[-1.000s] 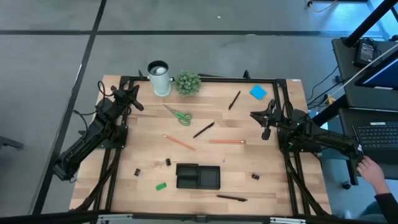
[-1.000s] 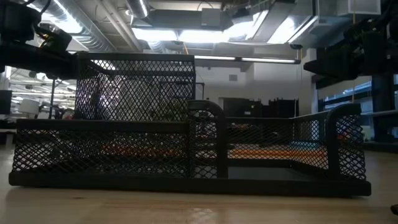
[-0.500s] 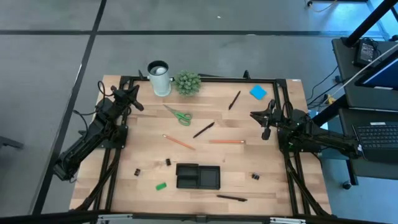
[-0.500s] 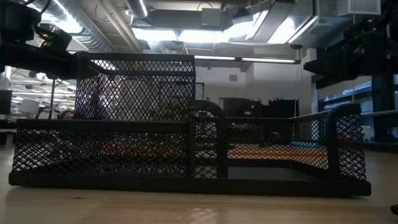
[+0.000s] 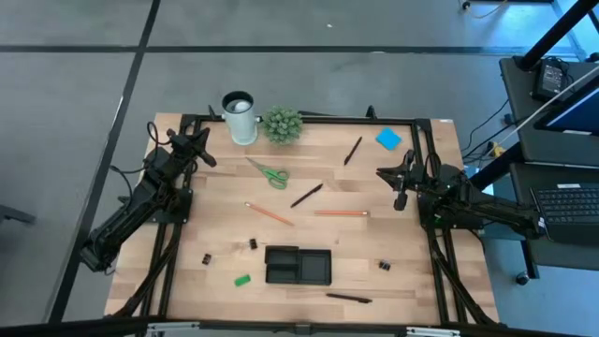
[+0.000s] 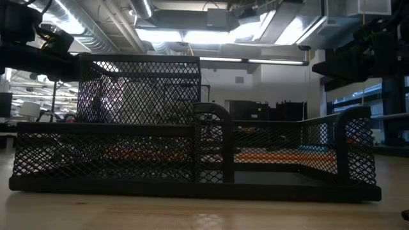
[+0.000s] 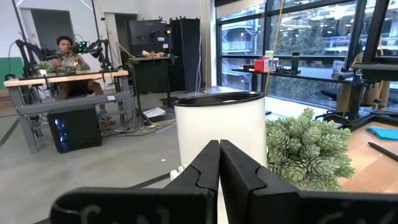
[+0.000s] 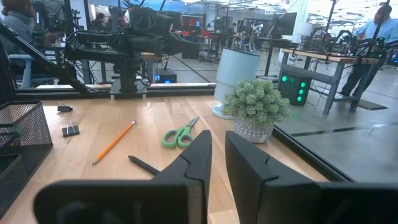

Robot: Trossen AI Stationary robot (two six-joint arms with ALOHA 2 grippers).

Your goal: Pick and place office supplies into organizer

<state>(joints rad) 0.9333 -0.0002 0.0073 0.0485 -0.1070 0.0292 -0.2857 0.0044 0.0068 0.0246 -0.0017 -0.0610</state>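
In the high view the black organizer (image 5: 298, 265) sits near the table's near edge, and it fills the low view as a mesh tray (image 6: 198, 153). Loose on the wood lie green-handled scissors (image 5: 269, 173), black pens (image 5: 352, 150) (image 5: 306, 195) (image 5: 348, 299), orange pencils (image 5: 269, 213) (image 5: 340, 213), a blue sticky pad (image 5: 388, 139), binder clips (image 5: 253, 243) (image 5: 206, 257) (image 5: 384, 265) and a green eraser (image 5: 242, 279). My left gripper (image 5: 199, 150) (image 7: 219, 149) hovers shut at the far left, facing the cup. My right gripper (image 5: 401, 178) (image 8: 217, 143) hovers at the right side, its fingers a narrow gap apart, touching nothing.
A white cup (image 5: 240, 117) (image 7: 217, 127) and a small potted plant (image 5: 283, 124) (image 8: 256, 109) stand at the far edge. Black frame rails run along the table's left, right and far sides. A desk with a keyboard (image 5: 566, 201) stands right of the table. People sit in the room beyond.
A person's hand that showed beside the keyboard, right of the table, has gone from the high view. Both arms and all the items have stayed still.
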